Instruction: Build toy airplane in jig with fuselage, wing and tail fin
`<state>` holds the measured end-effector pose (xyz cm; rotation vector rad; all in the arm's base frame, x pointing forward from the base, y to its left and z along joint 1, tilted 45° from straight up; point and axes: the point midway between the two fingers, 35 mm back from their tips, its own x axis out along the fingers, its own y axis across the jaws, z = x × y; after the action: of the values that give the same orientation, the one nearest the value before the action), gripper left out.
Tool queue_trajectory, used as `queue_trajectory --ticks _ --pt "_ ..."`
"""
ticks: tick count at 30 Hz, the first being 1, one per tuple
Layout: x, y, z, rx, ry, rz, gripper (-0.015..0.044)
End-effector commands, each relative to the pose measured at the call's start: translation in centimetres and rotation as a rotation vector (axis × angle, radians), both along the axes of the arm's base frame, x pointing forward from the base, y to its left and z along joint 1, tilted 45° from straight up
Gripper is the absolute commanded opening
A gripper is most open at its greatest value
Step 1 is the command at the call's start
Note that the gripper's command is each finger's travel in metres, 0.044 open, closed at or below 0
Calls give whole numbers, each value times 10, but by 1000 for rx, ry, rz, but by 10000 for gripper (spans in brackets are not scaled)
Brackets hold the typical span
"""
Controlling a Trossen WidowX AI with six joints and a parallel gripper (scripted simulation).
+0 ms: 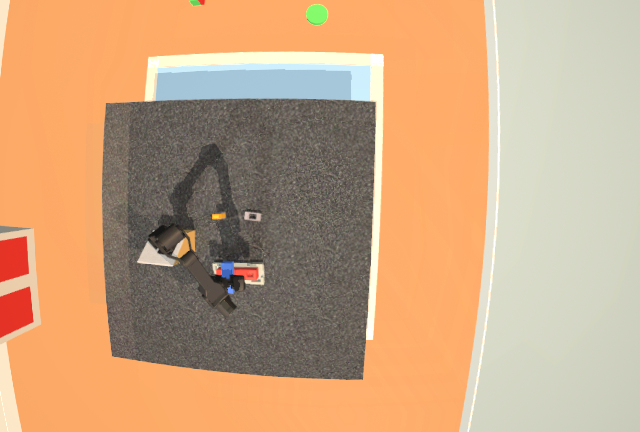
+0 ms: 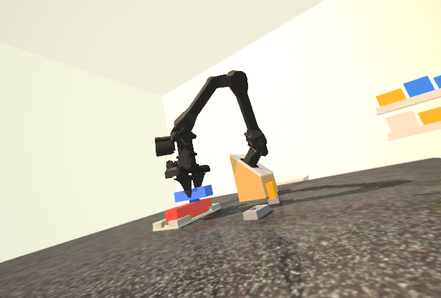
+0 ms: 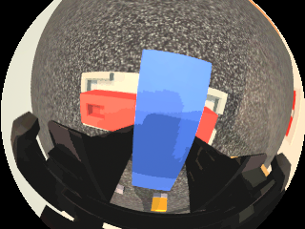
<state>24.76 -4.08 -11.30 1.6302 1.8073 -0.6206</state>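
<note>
The red fuselage (image 1: 241,272) (image 2: 178,213) (image 3: 116,112) lies in the pale cradle (image 1: 262,279) (image 2: 163,227) (image 3: 126,78); its tail socket shows open in the wrist view. My gripper (image 2: 193,191) (image 3: 162,132) is shut on the blue wing (image 1: 227,267) (image 2: 204,192) (image 3: 169,105), holding it crosswise just over the fuselage. The wing's tab (image 2: 193,200) reaches the fuselage's top; whether it is in the socket is hidden. The wing's body stands a little above the fuselage, with a gap between. The orange tail fin (image 1: 218,216) (image 2: 271,190) (image 3: 159,204) stands upright in a small grey holder (image 2: 274,201).
A second grey holder (image 1: 258,216) (image 2: 262,212), hollow and empty, lies beside the fin's holder. The arm's wedge-shaped base block (image 1: 155,255) (image 2: 249,184) stands to the left of the cradle in the top view. The arm arches between the base and the cradle.
</note>
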Motion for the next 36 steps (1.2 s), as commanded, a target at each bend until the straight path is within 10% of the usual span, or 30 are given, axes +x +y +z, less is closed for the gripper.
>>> queue_trajectory --ticks 1,16,36 --pt "0 0 0 0 -1 1 57" --pt "0 0 0 0 -1 1 440" --pt "5 -62 60 -2 0 -5 440"
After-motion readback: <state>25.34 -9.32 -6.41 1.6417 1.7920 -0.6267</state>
